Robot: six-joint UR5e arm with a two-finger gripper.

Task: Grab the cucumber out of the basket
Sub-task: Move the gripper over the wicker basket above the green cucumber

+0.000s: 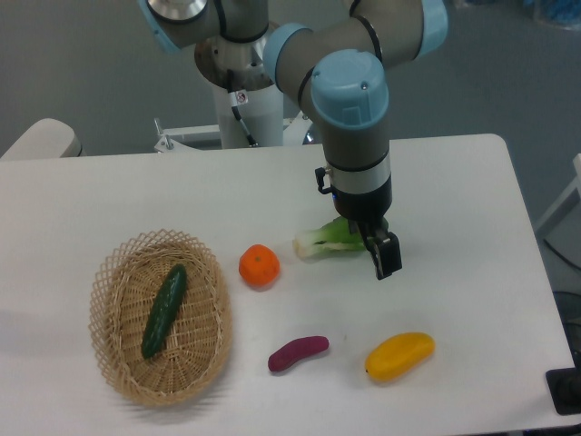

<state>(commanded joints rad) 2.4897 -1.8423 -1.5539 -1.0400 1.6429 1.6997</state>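
A: Where is the long dark green cucumber lying?

B: Diagonally inside the oval tan wicker basket, well apart from the black tool, which is gripping nothing; its jaw gap, I cannot tell.

— What's sitting on that white counter?

— A wicker basket at the front left. Just right of it, an orange.

— And past the orange?

— A bok choy lying on its side, white stem toward the orange. Nearer the front edge, a purple sweet potato, and to its right a yellow mango. All apart from one another.
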